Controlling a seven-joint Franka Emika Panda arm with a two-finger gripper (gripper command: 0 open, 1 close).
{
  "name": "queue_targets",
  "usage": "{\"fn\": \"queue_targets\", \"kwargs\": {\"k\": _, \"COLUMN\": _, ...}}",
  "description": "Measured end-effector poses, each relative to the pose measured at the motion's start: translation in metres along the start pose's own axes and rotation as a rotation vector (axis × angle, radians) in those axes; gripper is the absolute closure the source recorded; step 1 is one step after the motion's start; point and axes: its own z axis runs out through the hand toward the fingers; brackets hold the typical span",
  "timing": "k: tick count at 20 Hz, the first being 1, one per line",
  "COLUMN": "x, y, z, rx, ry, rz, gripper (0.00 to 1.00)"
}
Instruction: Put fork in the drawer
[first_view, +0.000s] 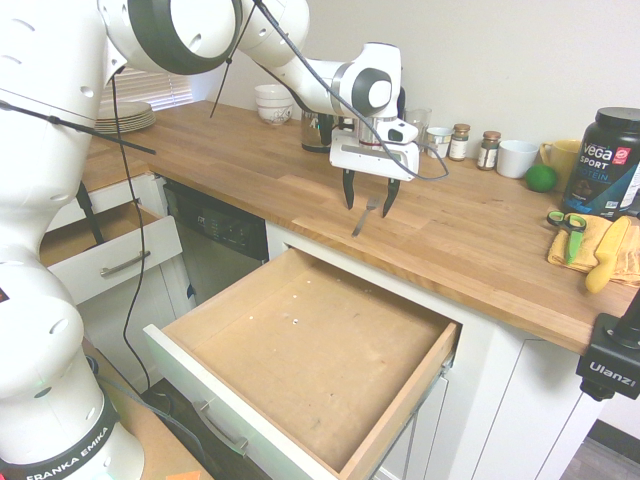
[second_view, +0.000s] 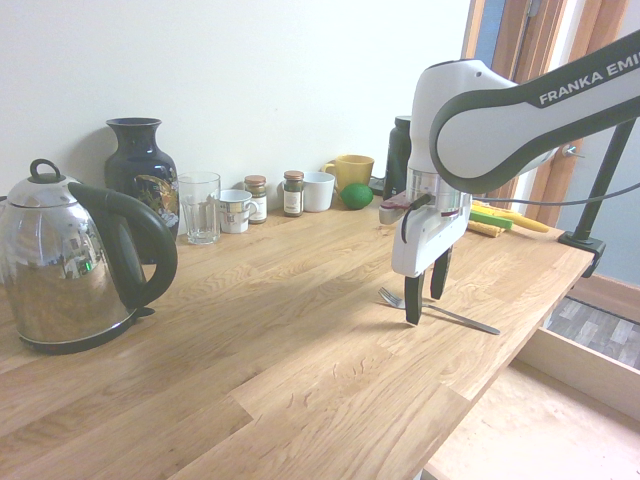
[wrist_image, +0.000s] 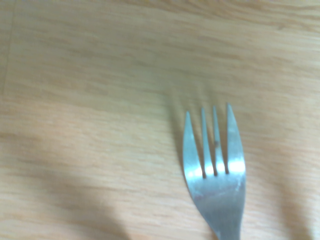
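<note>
Wooden counter (first_view: 470, 240) w/ a white robot arm reaching over it. The gripper (first_view: 369, 197) points straight down near the counter's front edge, fingers apart, one on each side of the fork (first_view: 366, 216). The fork lies flat on the wood, handle passing between the fingertips; in the second exterior view the tines stick out on one side of the gripper (second_view: 425, 306) and the long thin handle runs out the other side toward the counter's front edge, fork (second_view: 440, 310) not lifted. The fingertips don't touch the metal; they aren't closed on it. Wrist view, close up: four tines of the fork (wrist_image: 214, 170) against bare wood grain.

Below the counter's front edge, the drawer (first_view: 310, 380) is pulled out, wooden base bare, white front w/ metal bar handle. It sits just below and in front of the gripper.

Along the counter's back edge: a kettle (second_view: 70, 262), dark vase (second_view: 140, 170), glass (second_view: 200, 207), spice jars (second_view: 293, 193), white cup (second_view: 318, 190), yellow mug (second_view: 350, 172), lime (second_view: 357, 195). Toward the far end, scissors (first_view: 567, 230) on a yellow cloth (first_view: 590, 245), well apart from the fork.
</note>
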Motion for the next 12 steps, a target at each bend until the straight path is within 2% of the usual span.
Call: {"fn": "queue_targets", "kwargs": {"k": 12, "x": 0.0067, "y": 0.0072, "z": 0.0007, "rx": -0.011, "ry": -0.010, "rz": 0.035, "gripper": 1.00}}
